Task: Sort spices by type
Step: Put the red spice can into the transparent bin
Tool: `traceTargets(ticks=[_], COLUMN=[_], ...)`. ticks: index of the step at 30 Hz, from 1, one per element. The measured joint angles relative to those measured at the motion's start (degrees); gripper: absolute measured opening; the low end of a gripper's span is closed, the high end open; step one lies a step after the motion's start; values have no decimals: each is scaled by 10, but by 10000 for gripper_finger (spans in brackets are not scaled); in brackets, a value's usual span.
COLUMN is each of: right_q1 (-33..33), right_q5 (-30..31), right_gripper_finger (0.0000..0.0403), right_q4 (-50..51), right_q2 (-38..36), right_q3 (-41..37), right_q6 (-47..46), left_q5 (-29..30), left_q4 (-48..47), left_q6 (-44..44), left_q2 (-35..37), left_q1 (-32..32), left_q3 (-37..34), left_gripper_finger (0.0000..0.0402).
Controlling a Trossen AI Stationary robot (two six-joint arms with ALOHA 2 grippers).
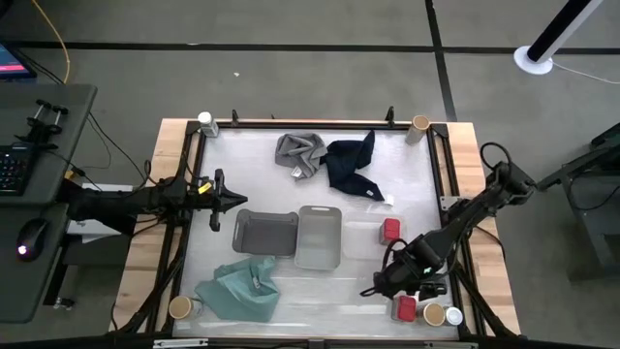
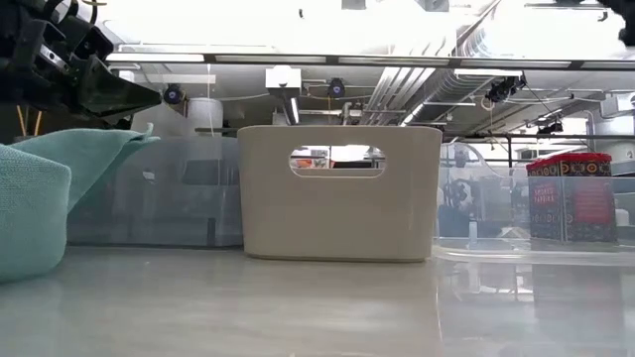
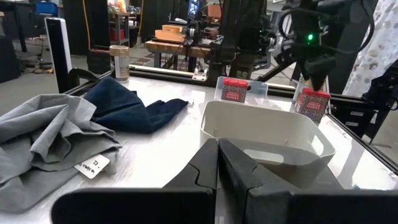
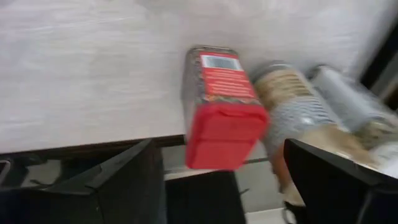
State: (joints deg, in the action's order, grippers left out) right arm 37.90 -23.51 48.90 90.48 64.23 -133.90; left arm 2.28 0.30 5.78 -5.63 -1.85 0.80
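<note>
— Jaws on the right gripper (image 4: pixel 217 168)?
— Spread wide, hovering over a red boxy jar (image 4: pixel 219 106) at the bench's (image 1: pixel 320 291) near right corner, beside a tan-topped jar (image 1: pixel 434 314) and a white-capped jar (image 1: pixel 453 316).
— And the left gripper (image 1: pixel 219 201)?
— Pressed together, waiting at the left edge.
— Other red jar (image 1: pixel 390 229)?
— In the clear tray (image 1: pixel 360 239), right of the grey tray (image 1: pixel 319 236).

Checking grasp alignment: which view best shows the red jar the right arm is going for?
Right wrist view: the red jar fills the frame between the right gripper's open fingers, label and cap visible. High view shows it small at the table's near right edge beside a tan-topped jar. In the low and left wrist views I cannot pick it out for certain.
</note>
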Motion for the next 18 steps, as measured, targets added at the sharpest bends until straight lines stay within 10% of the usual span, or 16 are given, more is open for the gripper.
traceTargets(ticks=[18], right_q1=[1], right_q5=[-55], right_gripper_finger=[352], right_q4=[-41], right_q2=[0], right_q3=[-51], right_q6=[-8], left_q5=[0], left_q4=[0], left_q6=[0], left_q2=[0], left_q1=[0], left_q3=[0], left_gripper_finger=[0])
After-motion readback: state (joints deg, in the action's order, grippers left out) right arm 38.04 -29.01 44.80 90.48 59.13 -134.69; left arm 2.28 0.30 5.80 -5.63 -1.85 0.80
